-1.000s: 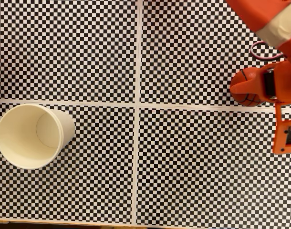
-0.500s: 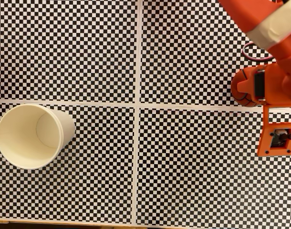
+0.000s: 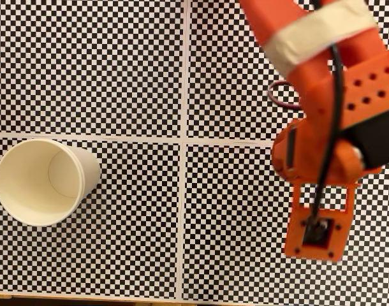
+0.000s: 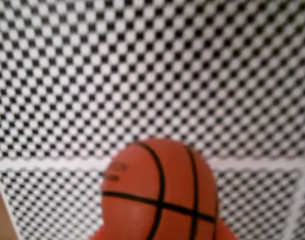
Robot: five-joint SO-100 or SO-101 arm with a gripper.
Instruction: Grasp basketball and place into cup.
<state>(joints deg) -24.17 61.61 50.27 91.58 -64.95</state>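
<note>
Wrist view: smooth, round, black-seamed basketball [image 4: 160, 192] over checkered surface [image 4: 152, 65].

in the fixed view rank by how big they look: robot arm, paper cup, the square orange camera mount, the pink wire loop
1. robot arm, though it is raised nearer the camera, so it looks inflated
2. paper cup
3. square orange camera mount, also nearer the camera
4. pink wire loop, partly hidden behind the arm
</note>
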